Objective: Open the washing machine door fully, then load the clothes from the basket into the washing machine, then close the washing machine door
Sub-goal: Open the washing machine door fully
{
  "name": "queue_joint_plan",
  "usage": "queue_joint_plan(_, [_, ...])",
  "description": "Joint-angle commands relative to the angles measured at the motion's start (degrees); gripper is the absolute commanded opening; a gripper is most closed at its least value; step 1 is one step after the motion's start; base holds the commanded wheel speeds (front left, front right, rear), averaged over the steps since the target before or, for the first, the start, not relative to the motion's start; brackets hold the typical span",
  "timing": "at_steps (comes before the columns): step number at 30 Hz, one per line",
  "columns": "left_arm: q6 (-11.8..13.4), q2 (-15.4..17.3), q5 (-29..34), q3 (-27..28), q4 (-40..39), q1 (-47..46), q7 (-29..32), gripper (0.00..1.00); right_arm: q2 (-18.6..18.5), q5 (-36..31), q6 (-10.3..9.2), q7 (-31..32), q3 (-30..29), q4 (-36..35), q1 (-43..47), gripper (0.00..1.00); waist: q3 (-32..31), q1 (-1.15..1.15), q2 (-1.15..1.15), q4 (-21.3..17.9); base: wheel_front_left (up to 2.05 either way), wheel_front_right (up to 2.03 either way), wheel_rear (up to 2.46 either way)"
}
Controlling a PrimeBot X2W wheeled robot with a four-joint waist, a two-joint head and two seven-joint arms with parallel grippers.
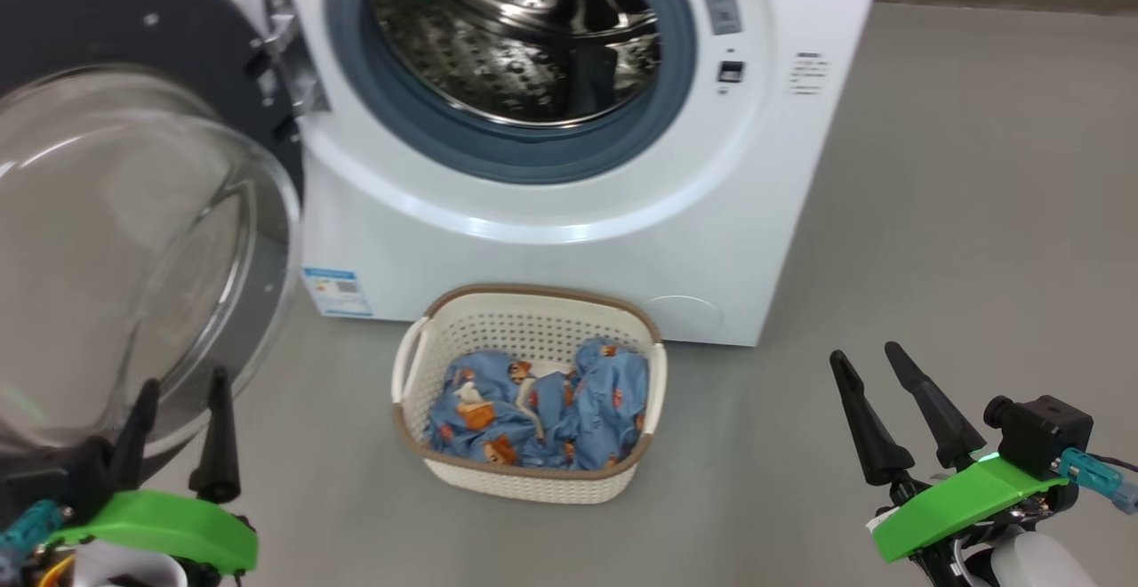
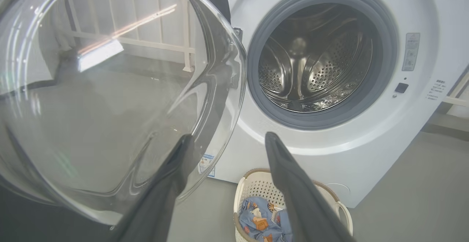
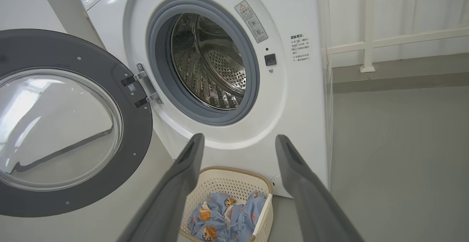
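The white washing machine stands ahead with its steel drum bare. Its door is swung out to the left, glass bowl facing me, also seen as door and door. On the floor in front sits the cream basket holding the blue printed clothes. My left gripper is open at the lower left, right beside the door's glass, holding nothing. At the lower right my right gripper is open and empty, well clear of the basket.
Grey floor spreads to the right of the machine. A white railing and a low ledge run along the wall behind. The open door fills the space on my left.
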Motion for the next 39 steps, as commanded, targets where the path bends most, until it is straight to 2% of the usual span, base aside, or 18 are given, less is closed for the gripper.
queue_joint_plan(1, [0.9,1.28,0.06,1.81,-3.03,-0.46,0.02,1.0,-0.84,-0.19,0.09,-0.7,1.45,-1.29,-0.76,1.0,-0.34,0.0,0.0,-3.66,0.0,0.0,0.0])
queue_joint_plan(19, [2.32,-1.43,1.96,0.15,-8.44,4.02,-1.39,1.0,-2.93,-1.64,0.09,-0.7,1.82,-0.87,-2.17,1.0,-1.26,0.0,0.0,-12.76,0.0,0.0,0.0])
queue_joint_plan(39, [1.16,-3.12,3.48,1.98,-7.33,5.06,-1.88,1.0,-3.87,-2.6,0.09,-0.7,0.77,-0.94,-2.28,1.0,-1.15,0.0,0.0,-14.06,0.0,0.0,0.0])
